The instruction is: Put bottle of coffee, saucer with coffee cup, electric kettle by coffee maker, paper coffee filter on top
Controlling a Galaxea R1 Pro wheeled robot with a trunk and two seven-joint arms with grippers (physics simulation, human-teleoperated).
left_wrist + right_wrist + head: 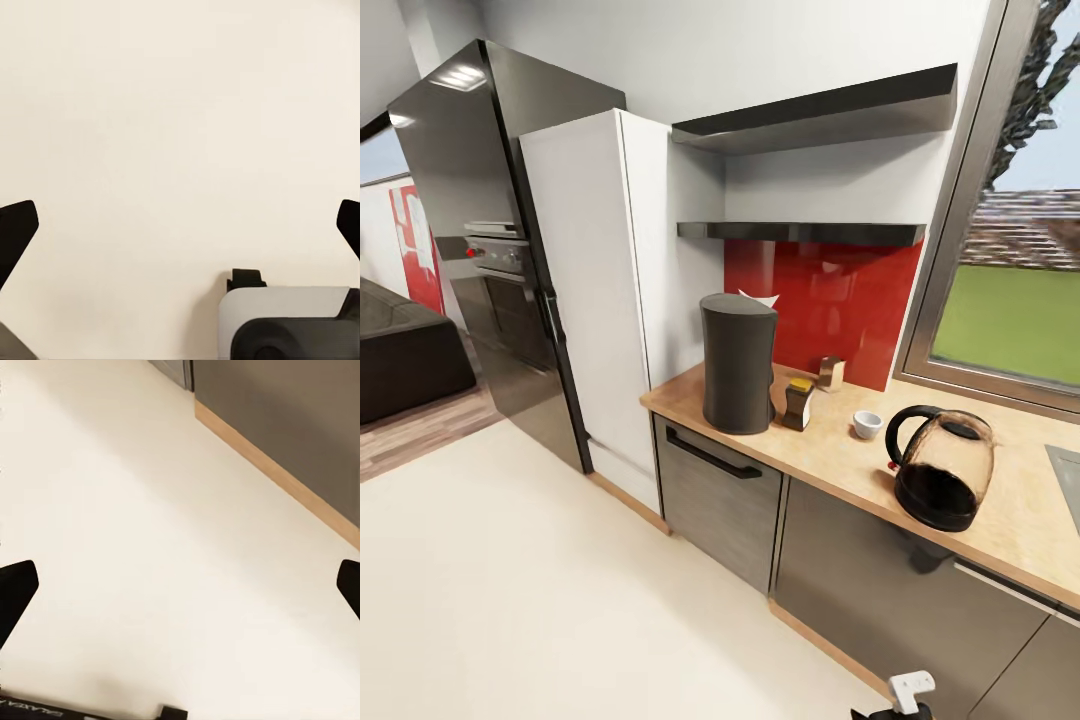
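Observation:
The dark grey coffee maker (pixel 738 365) stands at the left end of the wooden countertop (pixel 1000 520), with a white paper filter (pixel 758 298) showing on its top. A small bottle with a yellow cap (pixel 798 403) stands right beside it. Further right sit a white coffee cup (pixel 867 424) and the glass electric kettle (pixel 942 468) with a black handle. No saucer can be made out. My left gripper (pixel 184 221) and right gripper (pixel 184 581) both hang open over bare cream floor, holding nothing.
A small brown and silver object (pixel 830 373) sits by the red backsplash. Two dark shelves (pixel 800 232) hang above the counter. A white tall cabinet (pixel 595 300), black fridge (pixel 470 200) and oven stand to the left. Grey cabinet fronts (pixel 300 412) and a wooden plinth run close to my right gripper.

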